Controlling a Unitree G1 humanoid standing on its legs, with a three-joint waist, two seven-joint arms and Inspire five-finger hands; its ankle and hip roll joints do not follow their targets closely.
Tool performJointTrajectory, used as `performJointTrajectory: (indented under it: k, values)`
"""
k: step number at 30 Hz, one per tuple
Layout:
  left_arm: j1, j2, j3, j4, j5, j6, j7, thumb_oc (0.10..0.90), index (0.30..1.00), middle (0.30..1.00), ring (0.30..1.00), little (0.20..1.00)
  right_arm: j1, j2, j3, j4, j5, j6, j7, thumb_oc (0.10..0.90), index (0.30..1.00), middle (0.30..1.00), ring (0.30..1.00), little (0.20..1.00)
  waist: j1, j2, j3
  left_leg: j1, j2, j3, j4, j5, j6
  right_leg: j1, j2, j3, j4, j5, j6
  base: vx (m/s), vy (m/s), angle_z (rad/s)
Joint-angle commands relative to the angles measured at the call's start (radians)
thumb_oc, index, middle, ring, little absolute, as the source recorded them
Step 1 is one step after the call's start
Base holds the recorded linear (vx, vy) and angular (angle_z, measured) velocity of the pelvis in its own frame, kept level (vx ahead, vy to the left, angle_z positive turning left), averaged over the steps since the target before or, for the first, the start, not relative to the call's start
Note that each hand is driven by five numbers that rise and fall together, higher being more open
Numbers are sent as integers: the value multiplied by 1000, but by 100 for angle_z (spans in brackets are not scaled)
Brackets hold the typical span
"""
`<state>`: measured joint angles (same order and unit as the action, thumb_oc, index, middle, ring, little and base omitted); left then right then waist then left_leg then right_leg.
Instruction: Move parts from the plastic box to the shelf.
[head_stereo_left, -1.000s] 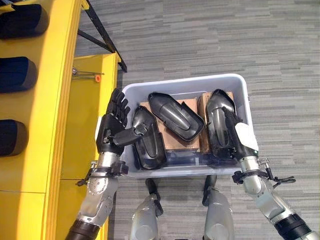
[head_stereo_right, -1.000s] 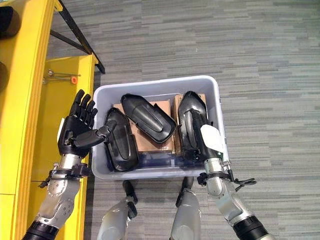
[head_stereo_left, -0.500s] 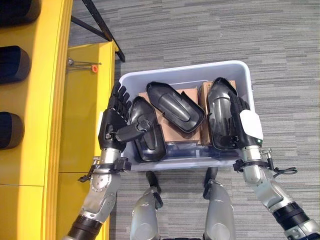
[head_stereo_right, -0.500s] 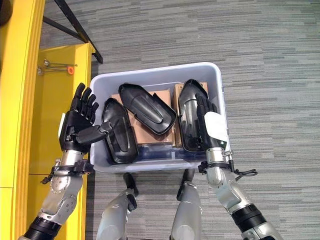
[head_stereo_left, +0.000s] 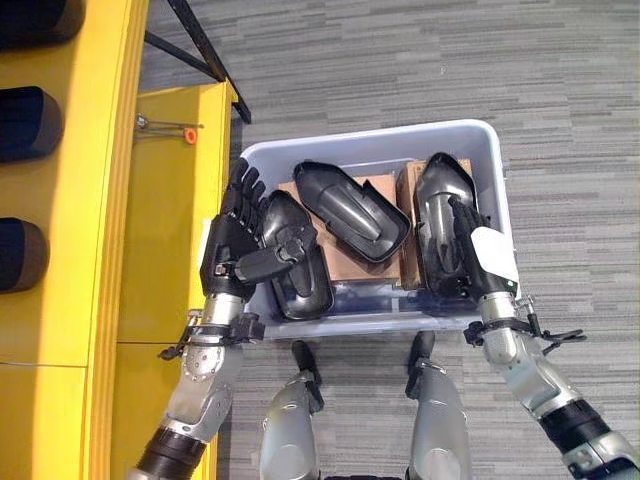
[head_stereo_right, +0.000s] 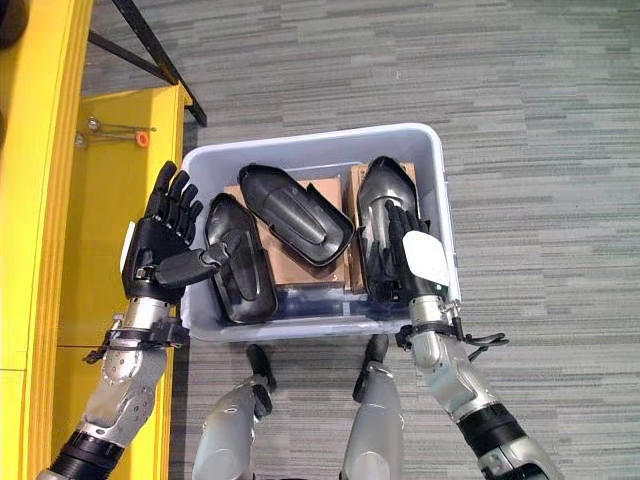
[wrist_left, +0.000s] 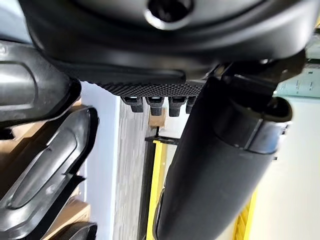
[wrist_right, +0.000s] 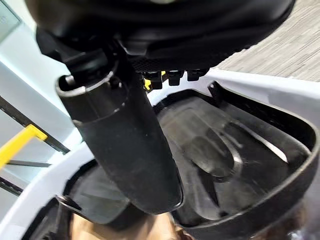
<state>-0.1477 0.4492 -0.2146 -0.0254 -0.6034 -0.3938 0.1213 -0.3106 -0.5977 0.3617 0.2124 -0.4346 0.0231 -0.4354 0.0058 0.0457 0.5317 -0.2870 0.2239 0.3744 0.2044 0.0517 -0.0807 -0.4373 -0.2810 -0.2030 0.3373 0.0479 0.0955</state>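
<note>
The yellow shelf (head_stereo_left: 90, 180) runs off the picture's left edge, cutting off the dark parts (head_stereo_left: 25, 255) on it. Cardboard (head_stereo_left: 345, 262) in the plastic box (head_stereo_left: 370, 150) lies mostly hidden under three black parts (head_stereo_left: 350, 210).

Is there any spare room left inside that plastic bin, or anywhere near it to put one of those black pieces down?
The pale grey plastic box is crowded: three black moulded shell parts lie side by side on brown cardboard, with the left hand and right hand at the outer two. Bare room: the grey striped carpet beyond the box, and the flat yellow shelf surface to the left.
</note>
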Motion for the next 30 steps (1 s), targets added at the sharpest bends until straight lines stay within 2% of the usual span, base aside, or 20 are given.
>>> performJointTrajectory:
  k: [1,4,6,8,9,11,13,15,18,24,30]
  values:
    - [-63,26,13,-102,35,-79,-14,900,1000,1000,1000,1000,-102,2,23,-65,-41,-70,-25,900,1000,1000,1000,1000,27,-18,-12,-38,-12,-99,75,-115,-4,19,17,32,65,-132,54,28,-42,1]
    - [-81,21,-3,-75,38,-73,-35,900,1000,1000,1000,1000,-136,11,44,-4,16,-59,-6,900,1000,1000,1000,1000,35,-18,-12,-58,-15,-103,85,-115,-3,-1,13,25,81,-135,52,33,-52,3]
    - [-90,16,-12,-61,45,-80,-38,900,1000,1000,1000,1000,-161,15,61,50,120,-44,25,900,1000,1000,1000,1000,38,-17,-12,-76,-15,-108,98,-120,-4,-15,12,23,97,-144,49,23,-43,2]
    - [-100,17,-13,-49,49,-84,-37,900,1000,1000,1000,1000,-176,27,63,91,304,-25,73,900,1000,1000,1000,1000,42,-17,-12,-95,-14,-112,102,-113,-5,-32,15,19,104,-141,43,27,-47,6]
    - [-104,12,-13,-43,48,-71,-32,900,1000,1000,1000,1000,-189,53,56,159,451,-14,95,900,1000,1000,1000,1000,47,-15,-12,-113,-15,-121,113,-118,-9,-49,15,15,119,-150,37,45,-53,6]
    - [-117,7,-13,-33,28,-60,-37,900,1000,1000,1000,1000,-216,76,47,237,529,-15,90,900,1000,1000,1000,1000,53,-11,-12,-130,-16,-125,110,-113,-12,-67,17,8,124,-151,32,28,-28,7]
    - [-128,-1,-12,-25,25,-52,-34,900,1000,1000,1000,1000,-255,94,39,325,562,-37,109,900,1000,1000,1000,1000,59,-1,-12,-143,-15,-125,93,-101,-15,-86,22,0,123,-149,26,6,0,2]
    - [-141,-6,-17,-13,23,-51,-32,900,1000,1000,1000,1000,-286,105,32,385,541,-41,125,900,1000,1000,1000,1000,62,6,-12,-154,-16,-127,80,-91,-17,-103,26,-1,126,-147,25,-5,-2,-6]
    - [-154,-9,-22,-2,23,-58,-30,900,1000,1000,1000,1000,-318,107,36,441,547,-23,166,900,1000,1000,1000,1000,68,14,-12,-175,-14,-130,68,-81,-19,-130,28,-4,134,-148,21,-10,-21,-8]
    - [-182,-17,-38,18,22,-53,-32,900,1000,1000,1000,1000,-416,94,45,599,563,-52,122,900,1000,1000,1000,1000,89,28,-12,-205,-8,-129,62,-63,-26,-165,26,-27,150,-149,11,8,-31,-3]
    - [-194,1,-36,16,-9,-36,-52,900,1000,1000,1000,1000,-516,60,27,674,494,-65,94,900,1000,1000,1000,1000,107,39,-12,-216,-2,-126,60,-52,-32,-176,26,-48,166,-153,6,4,-18,-1]
